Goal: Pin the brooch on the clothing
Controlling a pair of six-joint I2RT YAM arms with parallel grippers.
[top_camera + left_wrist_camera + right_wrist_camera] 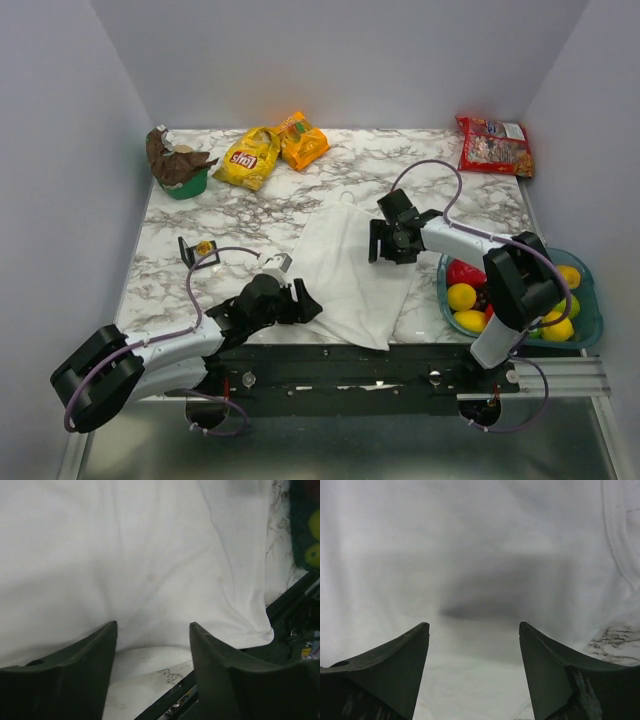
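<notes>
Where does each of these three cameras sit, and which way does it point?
Top external: above and behind the bases, looking down on the table; left arm and right arm show.
Left wrist: on the left arm, looking past the left gripper at the clothing.
Right wrist: on the right arm, looking past the right gripper onto the clothing.
Shared: all show the clothing.

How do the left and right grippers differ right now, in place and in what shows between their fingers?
The left gripper sits at the cloth's near left edge; the right gripper is at its far right side. Between the left gripper's fingers, the cloth's edge and the table show; between the right gripper's, only cloth. The left gripper is nearer the brooch than the right gripper. Both are open and empty.
</notes>
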